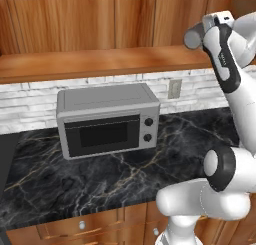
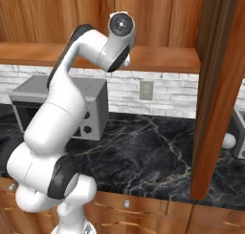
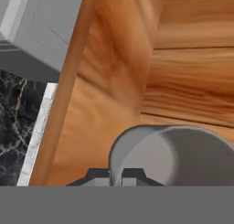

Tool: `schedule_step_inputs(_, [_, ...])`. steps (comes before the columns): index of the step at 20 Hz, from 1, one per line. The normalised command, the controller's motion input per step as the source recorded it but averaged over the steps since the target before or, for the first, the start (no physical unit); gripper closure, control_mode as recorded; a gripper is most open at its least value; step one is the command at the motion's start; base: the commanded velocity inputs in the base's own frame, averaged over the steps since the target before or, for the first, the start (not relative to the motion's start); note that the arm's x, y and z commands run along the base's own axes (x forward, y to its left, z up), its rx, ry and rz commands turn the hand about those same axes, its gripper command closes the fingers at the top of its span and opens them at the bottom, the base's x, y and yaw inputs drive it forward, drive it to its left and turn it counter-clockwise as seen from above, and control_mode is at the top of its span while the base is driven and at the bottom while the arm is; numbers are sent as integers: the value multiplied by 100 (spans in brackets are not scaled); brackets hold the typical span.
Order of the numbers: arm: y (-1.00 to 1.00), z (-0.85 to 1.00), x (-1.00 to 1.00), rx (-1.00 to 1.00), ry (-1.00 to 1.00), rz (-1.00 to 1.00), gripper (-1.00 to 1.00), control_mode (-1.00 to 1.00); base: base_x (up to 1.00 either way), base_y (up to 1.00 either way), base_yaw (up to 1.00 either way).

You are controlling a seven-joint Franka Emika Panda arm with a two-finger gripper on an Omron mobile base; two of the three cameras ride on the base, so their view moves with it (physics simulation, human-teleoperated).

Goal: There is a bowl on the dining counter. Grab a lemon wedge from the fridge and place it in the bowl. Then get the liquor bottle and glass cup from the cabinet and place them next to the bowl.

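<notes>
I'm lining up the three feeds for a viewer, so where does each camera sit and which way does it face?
Left base view: behind the arm's left, facing the microwave and the shelf of the cabinet; the arm rises at right.
Right base view: behind the arm's right, facing the same microwave, with an open cabinet door in front; the arm rises at left.
Hand view: on the hand, looking along the gripper, shut on the rim of the glass cup on the shelf.
Both base views share microwave, shelf and marble kitchen counter.
</notes>
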Motion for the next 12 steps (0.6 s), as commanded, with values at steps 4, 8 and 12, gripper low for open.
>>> schedule_step_inputs(4, [33,0,-99,0,-21,-7,100,-100,0,0,0])
schedule_step_inputs(8, [51,-4,-89,0,-3,-5,100,-100,0,0,0])
schedule_step_inputs(12, [45,-1,-82,0,0,-4,100,-100,0,0,0])
